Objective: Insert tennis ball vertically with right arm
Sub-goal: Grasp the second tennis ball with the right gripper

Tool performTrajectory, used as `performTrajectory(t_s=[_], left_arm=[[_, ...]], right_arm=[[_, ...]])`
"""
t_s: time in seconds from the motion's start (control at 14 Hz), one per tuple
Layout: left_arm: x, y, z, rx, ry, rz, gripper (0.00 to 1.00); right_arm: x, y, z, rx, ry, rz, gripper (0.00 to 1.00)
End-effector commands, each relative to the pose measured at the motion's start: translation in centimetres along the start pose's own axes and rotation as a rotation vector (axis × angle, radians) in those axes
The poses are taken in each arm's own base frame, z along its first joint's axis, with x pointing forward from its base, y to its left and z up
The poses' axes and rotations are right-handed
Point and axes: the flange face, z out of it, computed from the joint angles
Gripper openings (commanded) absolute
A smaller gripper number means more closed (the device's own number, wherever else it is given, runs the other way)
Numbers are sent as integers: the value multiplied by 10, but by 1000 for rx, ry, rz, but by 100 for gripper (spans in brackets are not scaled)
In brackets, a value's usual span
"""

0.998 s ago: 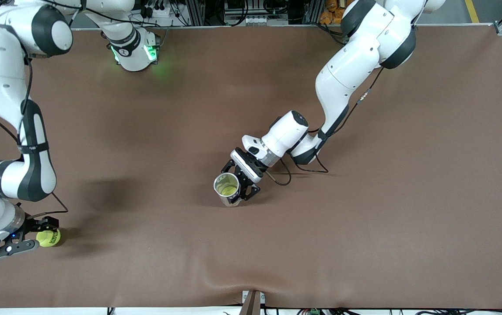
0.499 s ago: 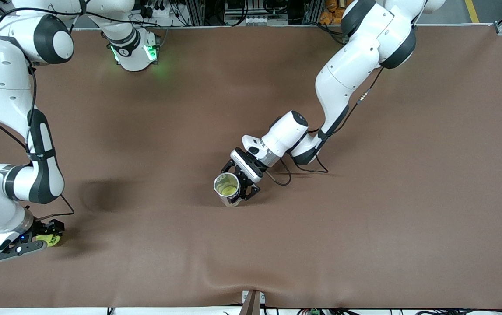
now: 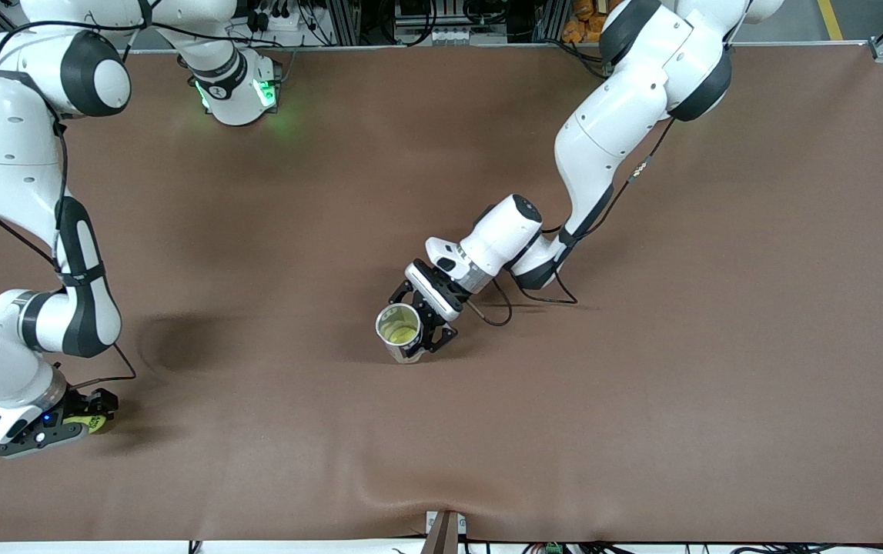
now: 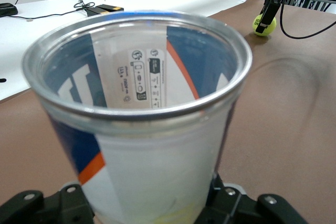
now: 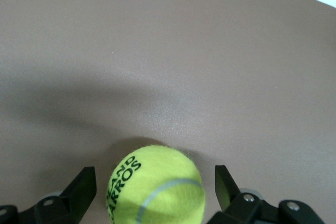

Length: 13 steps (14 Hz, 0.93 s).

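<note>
The fuzzy yellow-green tennis ball [image 3: 92,421] lies on the brown table cover [image 3: 641,385] at the right arm's end of the table, close to the edge nearest the front camera. The right arm [image 3: 33,231], white with black joint sections, bends down from its base in a tall fold, its wrist turned low over the ball. Its black two-finger right gripper [image 3: 81,419] straddles the ball; in the right wrist view the ball [image 5: 155,185], with its black lettering and pale seam, sits between the fingers [image 5: 81,188], with a gap showing on either side, so the jaws are apart and not yet closed on it.

Near the middle of the table stands the clear plastic ball can [image 3: 399,332] with a metal rim and a blue, white and orange label. It stands upright, long axis vertical, its open mouth facing up. Something yellow-green shows at its bottom. The left arm [image 3: 610,138] reaches down from its base, its forearm slanting low, and the left gripper [image 3: 419,327] is clamped around the can's side. In the left wrist view the can [image 4: 142,124] fills the picture, and the ball [image 4: 264,24] shows small in the distance.
</note>
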Motion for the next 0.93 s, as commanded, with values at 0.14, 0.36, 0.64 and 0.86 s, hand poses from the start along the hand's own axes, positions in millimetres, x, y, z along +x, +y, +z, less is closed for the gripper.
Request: performTrajectory(t_s=[0.14,0.36,0.64,0.86], left_arm=[[-1,5,-4,-9,-7,14,77],[0,3,-5,-8,-5,3,80],[-1,4,-5,-9,-8,18,85],[-2,6,-4,-11,-10,19,91]], right_arm=[[-9,3,5,6,4,-14,99],[-7,2,0,11,-8,-18,59],[18,-9,-44,21,-6,-32,43],[37,-30,-90,118,-26,97,43]])
